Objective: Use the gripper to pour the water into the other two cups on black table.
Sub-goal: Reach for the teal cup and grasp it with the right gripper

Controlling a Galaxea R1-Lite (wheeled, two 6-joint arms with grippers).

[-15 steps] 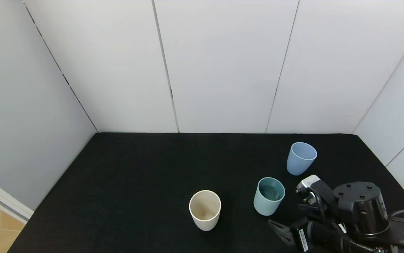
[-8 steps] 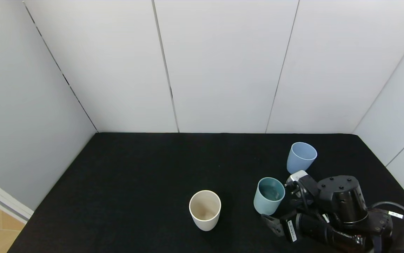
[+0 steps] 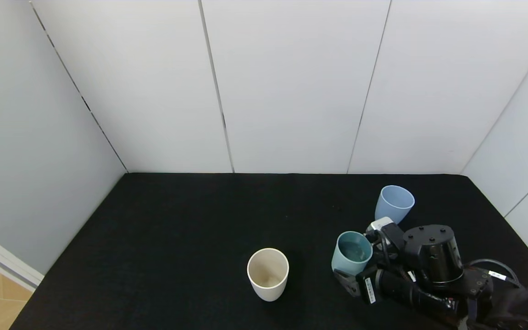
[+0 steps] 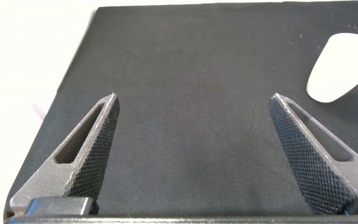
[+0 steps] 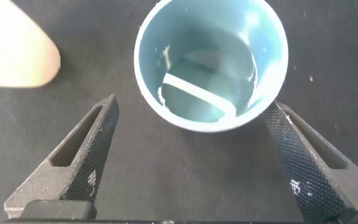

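1. Black cloth-textured table (image 3: 190,238) carries three upright cups, with white wall panels behind it.
2. Right tool (image 3: 360,270) sits low at the table's near right, its two dark textured fingers (image 5: 82,158) spread wide apart, holding nothing.
3. Teal-green cup (image 3: 352,255) stands just ahead of that tool; in the right wrist view its rim (image 5: 211,62) lies between the two fingertips, one fingertip close beside its wall, though contact cannot be made out.
4. Water (image 5: 207,87) shows as a clear sheen in the bottom of the teal-green cup.
5. Light blue cup (image 3: 393,206) stands farther back and a little to the right, near the teal-green one but apart from it.
6. Cream-white cup (image 3: 268,273) stands well to the left of the teal-green cup, nearer the front edge.
7. Left tool (image 4: 191,149) hangs above bare table, its fingers wide apart and holding nothing; the cream-white cup shows as a pale shape off to one side in its wrist view.
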